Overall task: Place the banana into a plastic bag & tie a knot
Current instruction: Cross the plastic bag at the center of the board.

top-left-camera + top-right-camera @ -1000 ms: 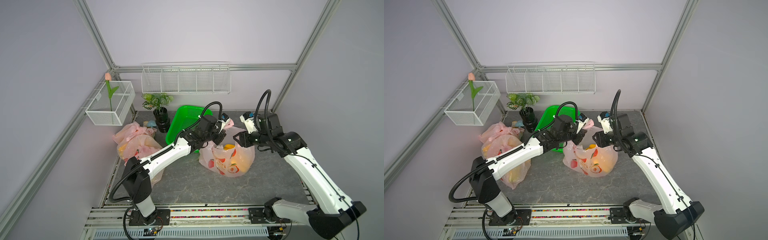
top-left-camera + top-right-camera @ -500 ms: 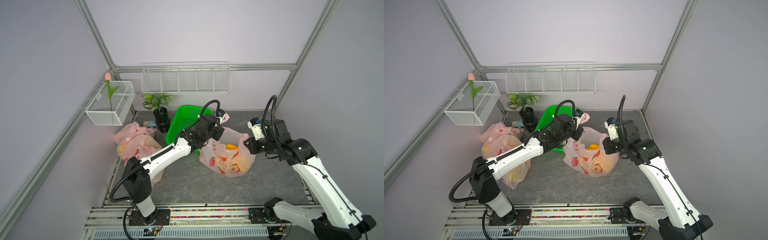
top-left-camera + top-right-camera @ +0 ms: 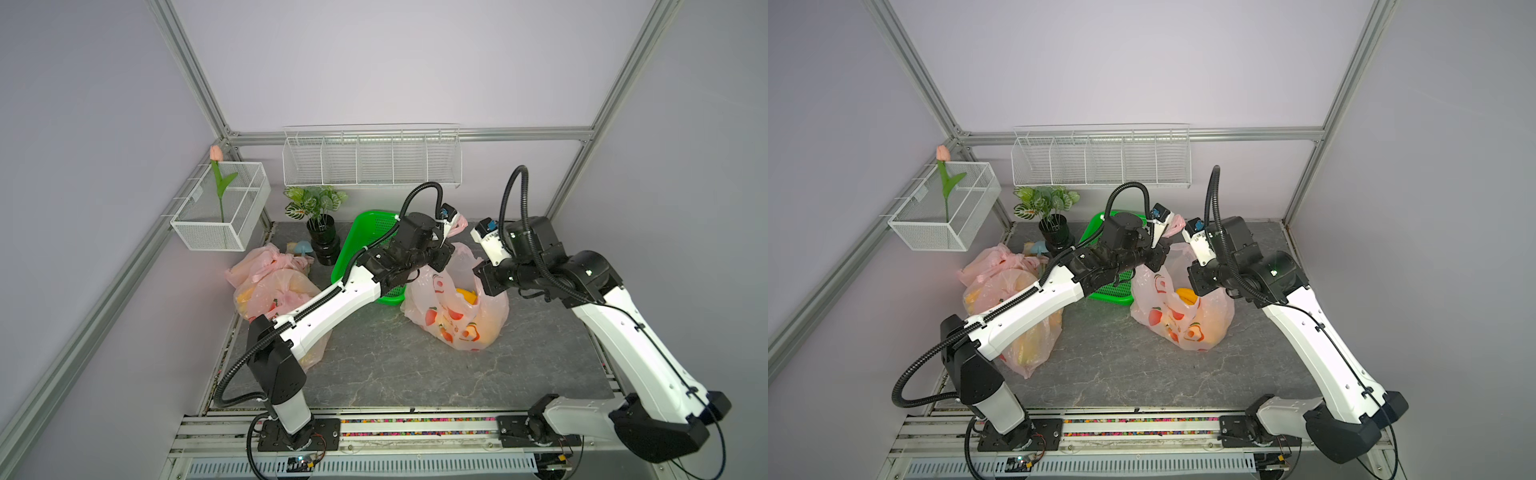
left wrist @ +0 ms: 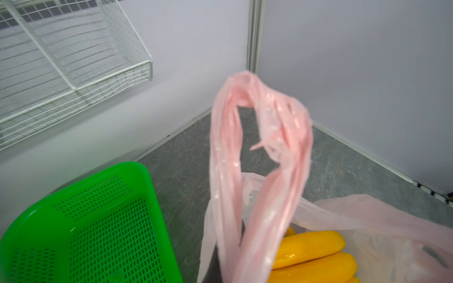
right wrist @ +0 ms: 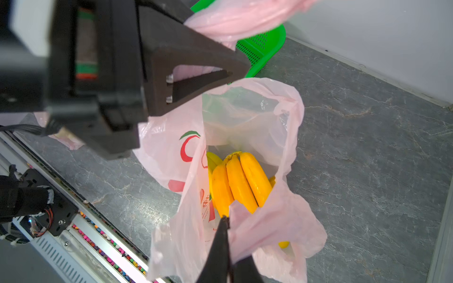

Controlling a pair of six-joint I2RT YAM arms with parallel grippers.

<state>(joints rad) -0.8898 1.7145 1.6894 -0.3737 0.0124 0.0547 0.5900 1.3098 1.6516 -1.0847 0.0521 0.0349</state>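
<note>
Banana [image 5: 239, 181]: inside the plastic bag [image 3: 457, 320], near the tabletop's [image 3: 374, 374] middle — placement done.
Left gripper [image 3: 451, 237]: clamped on one bag handle [image 4: 257, 147], held up.
Right gripper [image 5: 226, 223]: jaws together, pinching the opposite rim.
Outstanding: knot — mouth gapes, untied.

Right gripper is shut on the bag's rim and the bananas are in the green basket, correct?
No: the bananas are inside the plastic bag, not the green basket, as the right wrist view shows. The right gripper is shut on its rim.

Yellow banana [image 5: 241, 181], pink fruit-printed bag [image 3: 457, 328]
</note>
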